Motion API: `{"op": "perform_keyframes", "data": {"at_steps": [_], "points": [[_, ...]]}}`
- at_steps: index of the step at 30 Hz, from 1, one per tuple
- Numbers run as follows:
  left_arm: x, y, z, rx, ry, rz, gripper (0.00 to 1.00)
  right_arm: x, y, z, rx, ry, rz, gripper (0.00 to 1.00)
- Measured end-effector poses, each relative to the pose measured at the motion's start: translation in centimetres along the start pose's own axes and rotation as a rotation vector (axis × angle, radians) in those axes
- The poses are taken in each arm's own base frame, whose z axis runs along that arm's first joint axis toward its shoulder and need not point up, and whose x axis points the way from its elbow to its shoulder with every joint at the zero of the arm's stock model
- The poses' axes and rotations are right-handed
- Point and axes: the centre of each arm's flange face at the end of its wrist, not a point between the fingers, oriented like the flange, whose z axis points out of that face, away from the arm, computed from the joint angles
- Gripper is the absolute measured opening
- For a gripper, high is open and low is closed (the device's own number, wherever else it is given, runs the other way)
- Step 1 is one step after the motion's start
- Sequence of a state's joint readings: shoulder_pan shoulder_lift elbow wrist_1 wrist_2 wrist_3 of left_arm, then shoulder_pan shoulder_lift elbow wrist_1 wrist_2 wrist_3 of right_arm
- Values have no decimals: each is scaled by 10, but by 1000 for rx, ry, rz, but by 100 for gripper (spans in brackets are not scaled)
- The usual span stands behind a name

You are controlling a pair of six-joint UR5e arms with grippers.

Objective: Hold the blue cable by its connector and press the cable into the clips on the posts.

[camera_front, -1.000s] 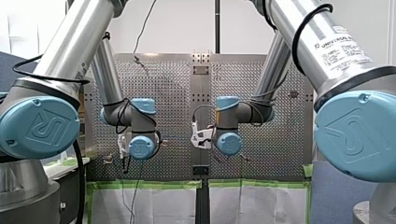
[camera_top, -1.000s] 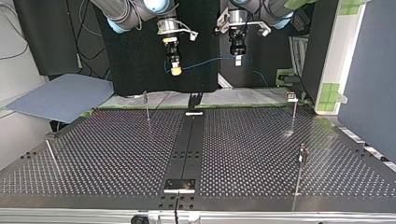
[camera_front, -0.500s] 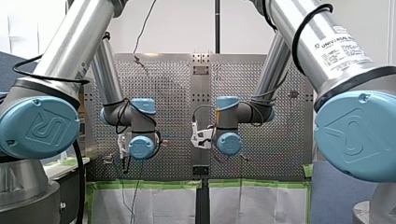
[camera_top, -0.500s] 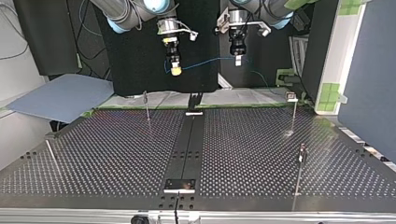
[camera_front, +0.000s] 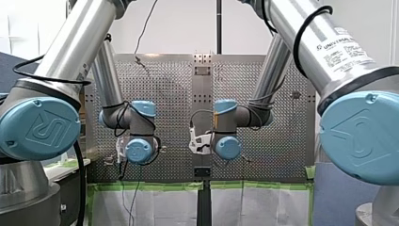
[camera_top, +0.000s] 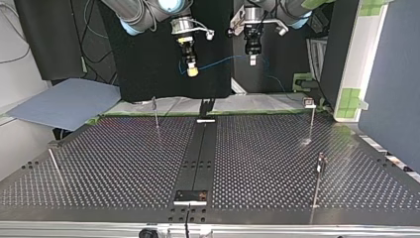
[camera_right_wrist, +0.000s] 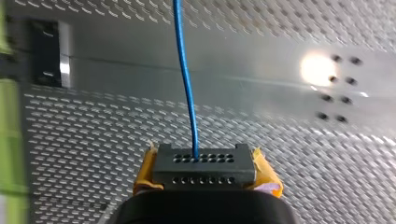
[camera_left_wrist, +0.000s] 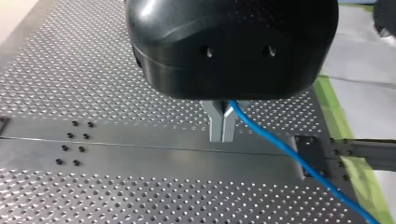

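Between my right end effector's [camera_right_wrist: 205,161] pads [camera_right_wrist: 264,170] sits the cable's [camera_right_wrist: 186,84] connector [camera_right_wrist: 205,171].

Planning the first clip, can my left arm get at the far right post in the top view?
Likely yes: nothing stands between left gripper and post; it holds the blue cable.

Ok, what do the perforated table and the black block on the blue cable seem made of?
The grey perforated table looks like bare brushed metal: it throws a bright glare. The black rectangular connector block looks like matte moulded plastic: dull, with rows of small holes.
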State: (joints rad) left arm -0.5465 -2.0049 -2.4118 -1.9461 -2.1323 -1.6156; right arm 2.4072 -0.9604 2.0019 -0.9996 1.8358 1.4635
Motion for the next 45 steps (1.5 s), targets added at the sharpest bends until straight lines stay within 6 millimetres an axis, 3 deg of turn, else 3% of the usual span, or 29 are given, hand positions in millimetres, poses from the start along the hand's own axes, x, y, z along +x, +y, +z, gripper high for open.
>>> {"op": "perform_keyframes", "data": {"at_steps": [5,10,41,45], "points": [[1,0,-1,0,7,5,0,-27,-7,-9,20,-69,-21,0],[1,1,-1,1,8,5,0,-39,-8,-12,24,-94,-29,0],[1,1,-1,1,9,6,0,-41,-9,-12,24,-98,-30,0],[9,7,-11,-1,44,47,0,-39,2,-15,-5,-116,-18,0]]}}
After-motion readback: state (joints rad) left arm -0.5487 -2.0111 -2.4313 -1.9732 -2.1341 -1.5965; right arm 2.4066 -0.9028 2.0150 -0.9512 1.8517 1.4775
